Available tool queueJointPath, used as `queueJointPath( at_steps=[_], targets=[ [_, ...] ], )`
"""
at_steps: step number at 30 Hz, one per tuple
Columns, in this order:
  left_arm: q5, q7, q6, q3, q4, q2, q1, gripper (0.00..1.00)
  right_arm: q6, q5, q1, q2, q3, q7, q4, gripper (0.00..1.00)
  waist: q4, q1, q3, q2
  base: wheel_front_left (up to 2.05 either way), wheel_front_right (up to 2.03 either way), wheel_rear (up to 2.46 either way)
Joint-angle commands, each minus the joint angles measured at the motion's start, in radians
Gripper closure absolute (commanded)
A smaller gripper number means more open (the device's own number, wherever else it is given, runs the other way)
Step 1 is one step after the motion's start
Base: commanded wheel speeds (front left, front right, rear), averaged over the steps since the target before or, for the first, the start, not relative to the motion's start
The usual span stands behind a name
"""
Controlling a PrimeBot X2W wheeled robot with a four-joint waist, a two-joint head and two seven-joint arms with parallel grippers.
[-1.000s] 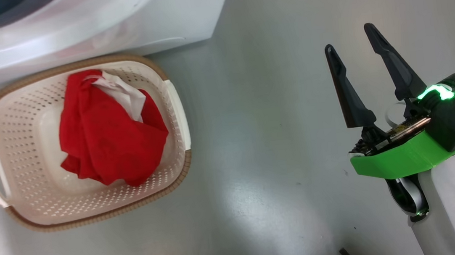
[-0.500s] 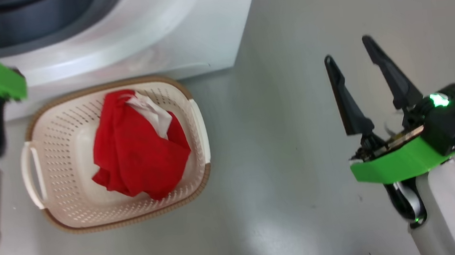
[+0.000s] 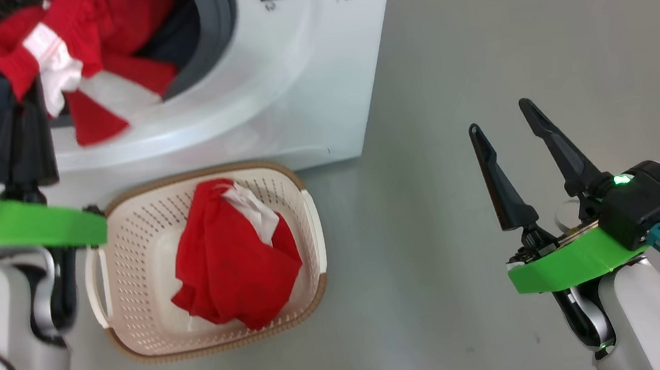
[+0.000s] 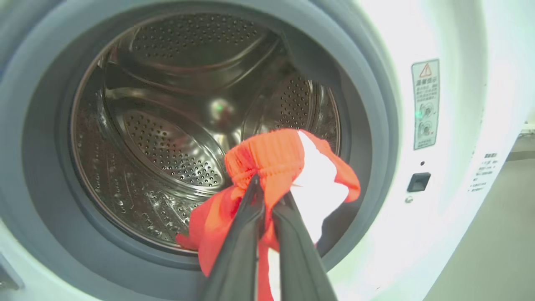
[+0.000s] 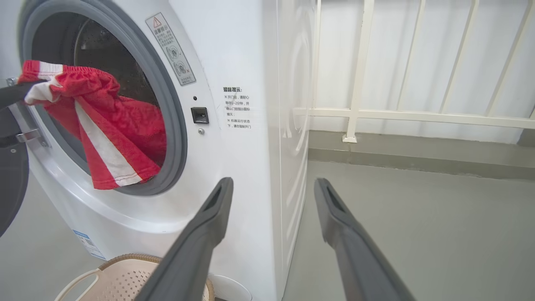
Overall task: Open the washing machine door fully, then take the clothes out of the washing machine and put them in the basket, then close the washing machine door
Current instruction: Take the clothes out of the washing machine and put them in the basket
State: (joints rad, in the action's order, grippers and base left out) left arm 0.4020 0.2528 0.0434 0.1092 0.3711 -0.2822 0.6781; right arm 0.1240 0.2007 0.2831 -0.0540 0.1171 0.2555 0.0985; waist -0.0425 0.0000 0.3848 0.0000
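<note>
My left gripper [image 4: 269, 188] is squeezed almost fully shut on the red cloth [image 4: 276, 154], pinching it by its bunched, stretchy top edge. I hold it there because that edge is thick and easy to grab, so the rest can hang free. The red cloth is at the mouth of the washing machine [image 3: 292, 60], half out of the drum, in front of the grey ring [image 5: 177, 138]. Its long side runs down from my pinch, slanting toward the bottom of the round hole, and the white stripe runs the same way. The low end reaches the grey ring, so I think it could drag there as I pull. The basket [image 3: 194, 178] sits on the floor [image 3: 472, 23] right against the front of the machine, below the hole, so the drop is short. A second red cloth [image 3: 227, 257] lies crumpled inside it already. My right gripper [image 3: 501, 117] is spread wide open with nothing in it, well off to the side, I think so it stays out of the way. I judge 1 piece is done and this 1 goes next, then the door.
</note>
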Motion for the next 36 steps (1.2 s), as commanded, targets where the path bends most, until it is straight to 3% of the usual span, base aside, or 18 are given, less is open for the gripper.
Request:
queueJointPath(
  at_steps=[1,12,22,29,36],
  targets=[
    [-0.013,0.009,-0.006,-0.049,-0.057,-0.029,-0.027,1.0,0.007,0.019,-0.02,0.004,0.027,0.006,-0.021,0.0,0.007,0.0,-0.05,0.0,0.0,0.0,0.0],
    [-0.074,0.009,-0.019,-0.13,-0.337,0.041,-0.237,1.0,0.007,0.034,-0.075,0.004,0.022,0.006,-0.004,0.0,0.004,0.0,-0.147,0.0,0.0,0.0,0.0],
    [-0.103,0.009,-0.018,-0.153,-0.531,0.088,-0.371,1.0,0.007,0.042,-0.085,0.004,0.034,0.006,-0.002,0.0,-0.001,0.0,-0.17,0.0,0.0,0.0,0.0],
    [-0.04,0.009,0.0,-0.135,-0.461,0.149,-0.45,1.0,0.007,0.037,-0.086,0.004,0.032,0.006,-0.006,0.0,-0.005,0.0,-0.144,0.0,0.0,0.0,0.0],
    [0.014,0.007,0.018,-0.122,-0.283,0.174,-0.433,1.0,0.007,0.031,-0.074,0.004,0.033,0.006,-0.017,0.0,-0.011,0.0,-0.078,0.0,0.0,0.0,0.0]
  ],
)
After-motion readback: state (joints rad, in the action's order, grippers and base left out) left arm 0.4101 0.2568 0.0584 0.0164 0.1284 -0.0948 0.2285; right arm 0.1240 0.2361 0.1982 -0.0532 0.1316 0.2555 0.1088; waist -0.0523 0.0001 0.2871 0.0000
